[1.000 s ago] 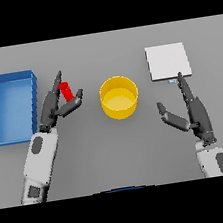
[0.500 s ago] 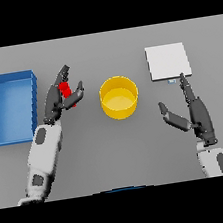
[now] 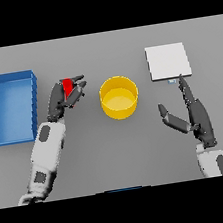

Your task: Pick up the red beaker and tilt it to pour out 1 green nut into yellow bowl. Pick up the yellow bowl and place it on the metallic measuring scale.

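From the head view, the left hand (image 3: 63, 98) reaches over the grey worktop (image 3: 116, 143) with its fingers (image 3: 78, 90) and thumb curled round the red beaker (image 3: 68, 86). Only the top of the beaker shows above the dark fingers, so the grasp covers most of it; whether it stands upright or leans cannot be told, and nothing of its contents can be seen. The yellow bowl (image 3: 119, 97) stands near the tips of those fingers, on their right side, apart from them with bare worktop between. Its inside looks plain yellow. On the other side of the left hand, beyond the wrist, lies the blue tray (image 3: 12, 107), apart from the arm.

The right hand (image 3: 195, 116) shows at the right of the scene, its fingers (image 3: 185, 90) straight and released, holding nothing, the thumb spread out toward the bowl. The fingertips point at the measuring scale (image 3: 168, 61), a pale square plate lying just beyond them; the longest fingertip reaches close to its near edge, though contact cannot be made out. The bowl lies well apart from this hand, between the two hands.
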